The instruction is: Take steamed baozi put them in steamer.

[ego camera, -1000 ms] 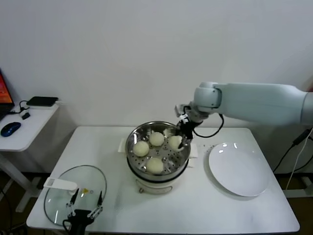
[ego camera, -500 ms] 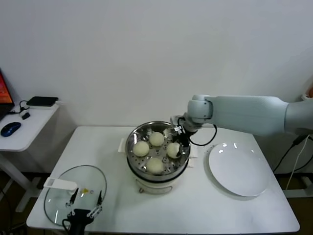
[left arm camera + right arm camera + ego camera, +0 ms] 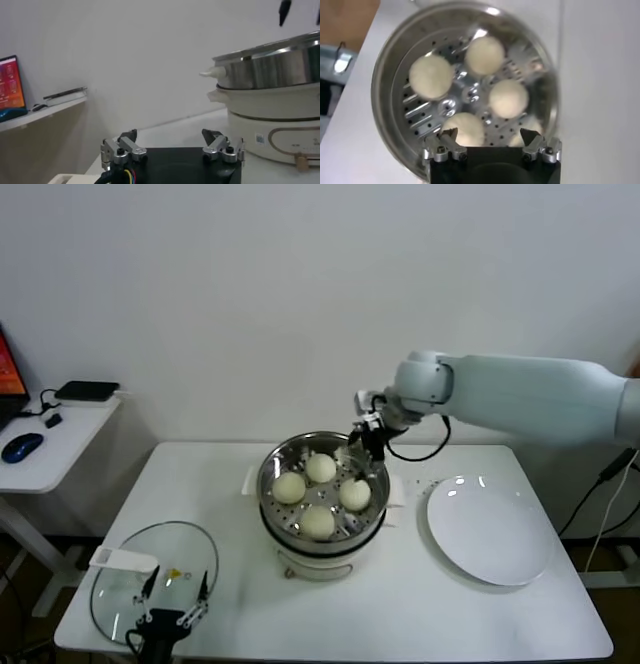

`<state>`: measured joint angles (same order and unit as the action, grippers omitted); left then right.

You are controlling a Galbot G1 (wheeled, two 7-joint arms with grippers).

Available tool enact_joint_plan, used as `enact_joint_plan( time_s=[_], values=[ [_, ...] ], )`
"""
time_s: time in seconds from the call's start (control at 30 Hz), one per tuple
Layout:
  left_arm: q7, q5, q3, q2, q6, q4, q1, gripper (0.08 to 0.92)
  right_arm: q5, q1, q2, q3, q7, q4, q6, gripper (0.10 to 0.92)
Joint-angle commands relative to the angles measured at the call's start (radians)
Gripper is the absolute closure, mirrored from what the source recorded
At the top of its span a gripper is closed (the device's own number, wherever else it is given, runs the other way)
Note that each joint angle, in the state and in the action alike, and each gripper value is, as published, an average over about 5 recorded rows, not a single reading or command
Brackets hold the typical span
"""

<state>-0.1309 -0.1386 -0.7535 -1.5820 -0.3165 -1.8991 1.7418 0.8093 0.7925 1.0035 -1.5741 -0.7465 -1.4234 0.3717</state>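
Steamer (image 3: 322, 519): stands mid-desk, its shiny basket on a cream base; the perforated floor shows in the right wrist view (image 3: 420, 112).
Baozi: all four lie inside the basket, none held. In the head view one sits at the back (image 3: 320, 468), one at the left (image 3: 289, 487), one at the right (image 3: 355, 494), one at the front (image 3: 318, 522). They lie close together around the centre of the floor.
Right pincer (image 3: 367, 440): hangs above the basket's back right rim, clear of the buns, on an arm reaching in from the right. Its jaws stand wide apart with nothing between them; in its own wrist view (image 3: 492, 142) both fingertips frame the basket below.
Left pincer (image 3: 176, 609): parked low at the desk's front left, over the near edge of the glass lid. Its jaws are spread and empty, as its wrist view (image 3: 172, 145) shows.
Lid (image 3: 130, 584): lies flat on the desk's front left corner, well apart from the steamer.
Plate (image 3: 488, 529): white, bare, on the desk just right of the steamer.
Desk (image 3: 420, 604): white top carrying steamer, lid and plate.
Side table (image 3: 45, 449): off to the left, with a mouse (image 3: 21, 447) and a dark flat box (image 3: 85, 391) on it.
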Motion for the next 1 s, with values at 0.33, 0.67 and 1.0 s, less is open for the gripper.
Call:
enact_joint_plan(
  time_s=[0.33,0.67,1.0],
  values=[
    [0.000,-0.010,-0.004,0.005,0.001,0.004,-0.015,0.177,-0.124,-0.935,-0.518,0.962,0.695,-0.282,-0.261,0.203],
    [0.004,-0.021,-0.005,-0.005,-0.001,0.013,-0.014,0.177,-0.200,-1.967,-0.331,1.903,0.753,-0.425,-0.523,0.203],
    [0.007,-0.020,-0.002,-0.007,-0.009,0.007,-0.001,0.177,-0.268,-2.473,0.022,2.182,0.679,-0.511,-0.764,0.203]
  ],
)
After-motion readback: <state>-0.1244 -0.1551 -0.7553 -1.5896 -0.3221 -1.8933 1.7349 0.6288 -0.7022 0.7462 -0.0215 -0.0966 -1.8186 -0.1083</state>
